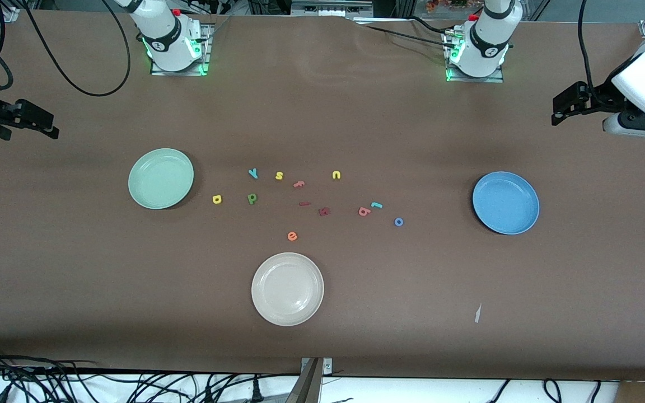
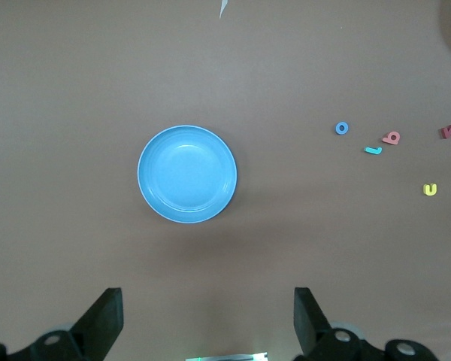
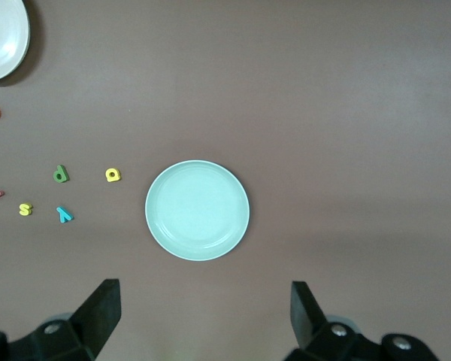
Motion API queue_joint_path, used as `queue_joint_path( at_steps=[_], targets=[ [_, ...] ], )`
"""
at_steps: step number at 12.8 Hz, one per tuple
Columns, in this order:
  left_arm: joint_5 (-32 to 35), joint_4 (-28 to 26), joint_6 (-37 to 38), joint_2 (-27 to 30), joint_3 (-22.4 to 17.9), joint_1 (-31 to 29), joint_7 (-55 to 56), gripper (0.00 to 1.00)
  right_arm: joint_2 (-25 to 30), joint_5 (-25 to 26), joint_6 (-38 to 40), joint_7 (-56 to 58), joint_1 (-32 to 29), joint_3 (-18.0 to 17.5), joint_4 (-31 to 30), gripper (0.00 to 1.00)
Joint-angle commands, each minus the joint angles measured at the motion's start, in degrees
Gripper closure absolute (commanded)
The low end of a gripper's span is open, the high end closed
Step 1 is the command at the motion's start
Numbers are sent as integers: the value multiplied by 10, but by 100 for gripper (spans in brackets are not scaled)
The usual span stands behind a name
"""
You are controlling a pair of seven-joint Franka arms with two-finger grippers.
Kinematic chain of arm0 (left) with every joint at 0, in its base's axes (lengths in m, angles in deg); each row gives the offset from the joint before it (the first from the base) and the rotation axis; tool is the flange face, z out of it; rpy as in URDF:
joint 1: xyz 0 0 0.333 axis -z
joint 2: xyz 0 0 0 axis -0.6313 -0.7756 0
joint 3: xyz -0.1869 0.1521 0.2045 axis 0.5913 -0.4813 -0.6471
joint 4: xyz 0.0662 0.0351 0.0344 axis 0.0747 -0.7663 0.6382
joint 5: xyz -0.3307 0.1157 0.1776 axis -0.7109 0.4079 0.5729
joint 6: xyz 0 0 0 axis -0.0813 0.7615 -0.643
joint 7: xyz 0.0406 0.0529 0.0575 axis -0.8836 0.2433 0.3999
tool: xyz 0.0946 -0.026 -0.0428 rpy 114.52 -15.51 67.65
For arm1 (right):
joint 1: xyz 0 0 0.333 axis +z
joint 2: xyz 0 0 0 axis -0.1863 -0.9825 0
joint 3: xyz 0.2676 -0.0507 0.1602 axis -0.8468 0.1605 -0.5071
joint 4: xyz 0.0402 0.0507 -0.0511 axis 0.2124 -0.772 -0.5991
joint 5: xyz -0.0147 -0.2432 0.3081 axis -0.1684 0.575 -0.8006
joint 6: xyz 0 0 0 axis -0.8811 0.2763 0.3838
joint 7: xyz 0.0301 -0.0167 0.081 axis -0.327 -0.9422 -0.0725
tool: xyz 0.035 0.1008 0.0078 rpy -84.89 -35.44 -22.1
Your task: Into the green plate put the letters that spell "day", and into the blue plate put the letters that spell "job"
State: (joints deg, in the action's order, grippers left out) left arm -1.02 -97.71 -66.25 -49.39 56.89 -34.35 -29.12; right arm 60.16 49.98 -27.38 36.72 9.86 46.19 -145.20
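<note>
The green plate [image 1: 160,178] [image 3: 198,210] lies empty toward the right arm's end; the blue plate [image 1: 505,202] [image 2: 187,174] lies empty toward the left arm's end. Beside the green plate lie the yellow letter [image 1: 216,199] [image 3: 113,174], green letter [image 1: 252,198] [image 3: 60,174] and teal "y" [image 1: 253,173] [image 3: 64,215]. Closer to the blue plate lie the salmon "b" [image 1: 363,211] [image 2: 391,138], teal "j" [image 1: 376,205] [image 2: 373,150] and blue "o" [image 1: 398,222] [image 2: 342,128]. My left gripper [image 1: 559,110] [image 2: 209,316] and right gripper [image 1: 48,126] [image 3: 204,312] hang open and empty, high over the table's two ends.
A cream-white plate [image 1: 287,289] sits nearest the front camera. Other loose letters lie mid-table: yellow "s" [image 1: 279,176], yellow "u" [image 1: 336,175], salmon "f" [image 1: 299,183], orange "e" [image 1: 292,236], dark red ones [image 1: 324,211]. A paper scrap [image 1: 477,313] lies near the front edge.
</note>
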Motion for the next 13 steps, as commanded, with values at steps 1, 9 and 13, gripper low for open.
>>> queue_joint_path(
  at_steps=[1,9,13],
  targets=[
    [-15,17,15,-6,-1,0,0,0,-2,1,1,3,-2,0,6,0],
    [-15,14,15,-7,1,3,-12,0,-2,1,1,3,-2,1,7,0],
    [-25,12,2,-20,6,21,-12,0,-2,1,1,3,-2,1,7,0]
  ],
)
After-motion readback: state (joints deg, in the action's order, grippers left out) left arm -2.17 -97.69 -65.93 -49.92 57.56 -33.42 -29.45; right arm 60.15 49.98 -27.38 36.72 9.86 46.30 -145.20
